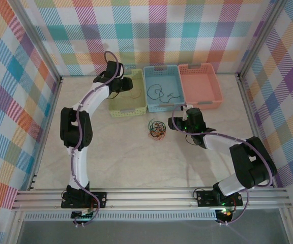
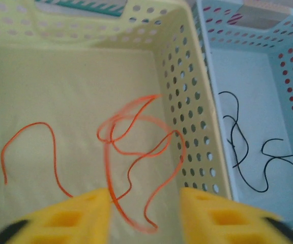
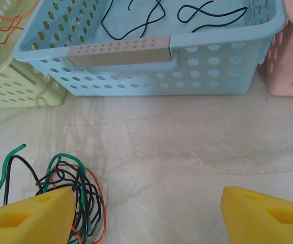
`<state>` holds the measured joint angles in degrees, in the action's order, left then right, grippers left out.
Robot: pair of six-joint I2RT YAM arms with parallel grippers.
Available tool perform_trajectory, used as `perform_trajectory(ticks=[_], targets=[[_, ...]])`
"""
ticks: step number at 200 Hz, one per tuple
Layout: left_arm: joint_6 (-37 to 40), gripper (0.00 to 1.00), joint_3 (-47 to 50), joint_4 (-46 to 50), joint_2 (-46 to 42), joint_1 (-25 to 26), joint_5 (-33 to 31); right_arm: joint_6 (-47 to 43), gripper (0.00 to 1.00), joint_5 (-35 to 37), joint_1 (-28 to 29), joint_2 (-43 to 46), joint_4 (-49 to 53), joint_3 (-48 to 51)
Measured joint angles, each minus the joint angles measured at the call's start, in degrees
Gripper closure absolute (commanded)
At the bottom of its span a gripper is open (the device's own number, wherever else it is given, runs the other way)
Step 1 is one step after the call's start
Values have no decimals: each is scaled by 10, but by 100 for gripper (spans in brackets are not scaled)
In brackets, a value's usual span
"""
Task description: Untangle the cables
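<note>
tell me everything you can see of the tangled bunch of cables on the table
The tangle of cables is a small loose knot of thin flexible wires, black, green and orange, looped through each other, with one green end sticking out. It lies on the pale marbled table, on the near side of the blue basket and apart from it. The right arm's yellow fingers hover above the table to the right of it, clear of it. Nothing grips it.
</note>
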<state>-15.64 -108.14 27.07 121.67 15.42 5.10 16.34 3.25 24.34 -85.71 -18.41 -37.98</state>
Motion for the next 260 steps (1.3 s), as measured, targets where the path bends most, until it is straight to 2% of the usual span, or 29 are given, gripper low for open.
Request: perform_trajectory(ticks=[15, 50, 76, 109, 153, 198, 260], targets=[[1, 27, 11, -2, -9, -2, 0, 0, 25, -4, 0, 0, 0, 0], [-13, 27, 91, -6, -83, -2, 12, -1, 28, -18, 0, -4, 1, -3], [-38, 28, 223, -54, -209, -2, 50, -6, 33, -46, 0, -14, 19, -26], [-89, 29, 447, -179, -392, 0, 109, -15, 38, -96, 0, -15, 62, -68], [-135, 33, 619, -258, -446, 12, 146, -27, 40, -157, 25, -49, 124, -144], [-151, 34, 667, -275, -478, 41, 163, -20, 45, -197, 64, -139, 160, -213], [-150, 34, 684, -288, -521, 56, 165, -3, 44, -183, 74, -197, 181, -251]])
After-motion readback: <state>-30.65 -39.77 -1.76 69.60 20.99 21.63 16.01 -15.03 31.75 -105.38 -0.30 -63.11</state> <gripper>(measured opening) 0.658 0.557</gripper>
